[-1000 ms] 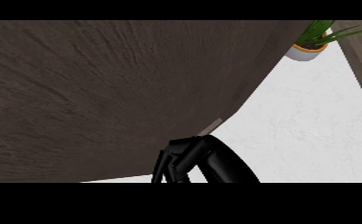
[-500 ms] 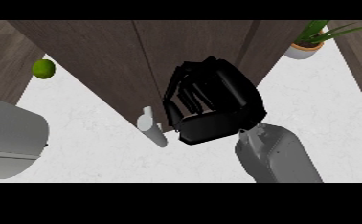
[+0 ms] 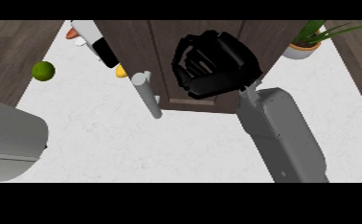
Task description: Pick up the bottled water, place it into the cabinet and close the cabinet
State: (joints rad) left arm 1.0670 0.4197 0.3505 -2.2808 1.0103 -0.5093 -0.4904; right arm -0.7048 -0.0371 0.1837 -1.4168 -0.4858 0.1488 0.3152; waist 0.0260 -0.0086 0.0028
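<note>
Right hand (image 3: 214, 70) curled, holding nothing, against cabinet door (image 3: 163, 41); lime (image 3: 44, 71), potted plant (image 3: 311, 41) flank

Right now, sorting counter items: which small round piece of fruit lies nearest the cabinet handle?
The yellow fruit, just left of the cabinet handle; the green lime sits farther left.

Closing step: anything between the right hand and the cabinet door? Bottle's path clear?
Nothing visible. The black right hand already lies over the dark brown wooden cabinet front, right of its grey bar handle. The bottled water shows nowhere in the head view, so its path cannot be judged.
</note>
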